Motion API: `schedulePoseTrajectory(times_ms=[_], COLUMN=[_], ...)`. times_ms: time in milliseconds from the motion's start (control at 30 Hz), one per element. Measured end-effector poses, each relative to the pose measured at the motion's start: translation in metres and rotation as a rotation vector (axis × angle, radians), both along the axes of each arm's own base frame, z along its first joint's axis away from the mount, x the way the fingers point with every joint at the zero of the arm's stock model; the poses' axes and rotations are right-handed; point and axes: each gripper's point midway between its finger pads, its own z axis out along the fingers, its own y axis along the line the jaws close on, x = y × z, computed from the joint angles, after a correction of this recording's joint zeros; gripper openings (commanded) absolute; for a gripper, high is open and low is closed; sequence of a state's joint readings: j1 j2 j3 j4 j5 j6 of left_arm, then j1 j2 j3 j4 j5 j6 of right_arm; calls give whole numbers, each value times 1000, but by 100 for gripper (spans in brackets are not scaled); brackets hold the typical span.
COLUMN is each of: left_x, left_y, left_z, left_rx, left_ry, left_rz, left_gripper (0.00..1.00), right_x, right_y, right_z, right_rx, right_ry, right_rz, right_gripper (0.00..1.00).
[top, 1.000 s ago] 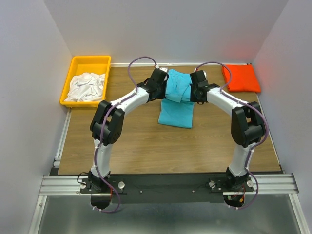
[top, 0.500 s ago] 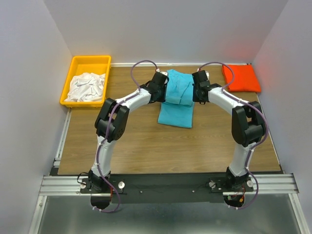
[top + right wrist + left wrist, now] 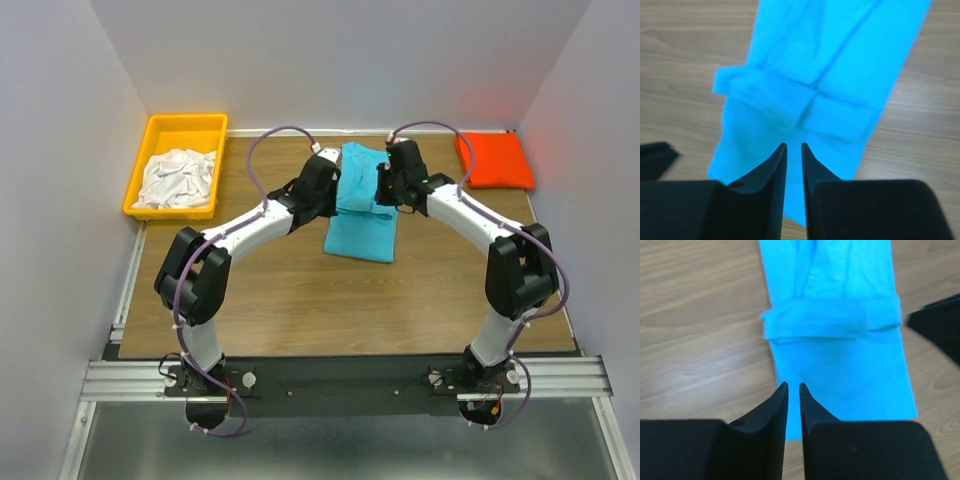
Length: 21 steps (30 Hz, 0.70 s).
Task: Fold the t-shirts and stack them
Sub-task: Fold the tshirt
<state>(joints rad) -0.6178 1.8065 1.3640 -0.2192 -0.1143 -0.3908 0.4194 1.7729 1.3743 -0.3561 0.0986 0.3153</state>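
Observation:
The turquoise-blue t-shirt (image 3: 362, 232) lies on the wooden table, folded into a narrow strip with its far part doubled over the near part. It fills the left wrist view (image 3: 840, 365) and the right wrist view (image 3: 825, 65), where a rolled fold band crosses it. My left gripper (image 3: 322, 192) (image 3: 793, 385) hovers at its left edge, jaws nearly together and empty. My right gripper (image 3: 388, 188) (image 3: 793, 145) hovers at its right edge, also nearly together and empty. The orange-red t-shirt (image 3: 495, 160) lies folded at the far right. White t-shirts (image 3: 178, 178) lie crumpled in a bin.
The yellow plastic bin (image 3: 185, 122) stands at the far left corner of the table. White walls close in the table at the back and both sides. Bare wood (image 3: 300, 300) lies between the turquoise shirt and the arm bases.
The left gripper has come toward the near side and the right gripper to the left over the turquoise shirt, and both have lifted off it. The left arm's elbow swung out to the left.

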Motion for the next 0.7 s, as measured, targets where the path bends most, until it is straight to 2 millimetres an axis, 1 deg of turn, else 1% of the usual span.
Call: schedulePoseTrajectory(times_ms=[33, 67, 100, 167, 233, 333, 367, 400, 500, 533, 600, 667, 700], left_x=[-5, -11, -16, -26, -34, -39, -40, -40, -40, -41, -44, -50, -54], left_y=[-5, -10, -13, -17, -18, -18, -19, -20, -22, -21, -21, -19, -17], left_z=[-4, -13, -22, -47, -74, -102, -106, -106, -107, -107, -108, -108, -109], left_rx=[-9, -14, -10, 3, 24, 46, 41, 36, 21, 15, 2, -10, -14], left_ry=[4, 22, 39, 88, 143, 198, 205, 203, 195, 189, 183, 184, 185], left_rz=[-12, -26, -34, -49, -56, -60, -59, -63, -65, -66, -70, -76, -79], left_gripper=[13, 8, 8, 8, 8, 8, 8, 8, 8, 7, 8, 8, 8], right_x=[-5, -7, -11, -14, -15, -16, -17, -17, -14, -12, -1, 16, 21], right_y=[12, 19, 31, 46, 53, 57, 57, 57, 54, 53, 52, 48, 46], right_z=[-5, -8, -15, -30, -46, -74, -82, -89, -104, -105, -101, -97, -97], right_rx=[10, 19, 36, 52, 59, 61, 56, 50, 28, 25, 13, -2, -3], right_ry=[12, 17, 31, 59, 89, 142, 157, 168, 185, 184, 158, 122, 116], right_rz=[28, 42, 71, 104, 116, 117, 117, 114, 102, 98, 84, 62, 52], right_gripper=[19, 18, 17, 15, 15, 15, 15, 15, 15, 15, 15, 15, 15])
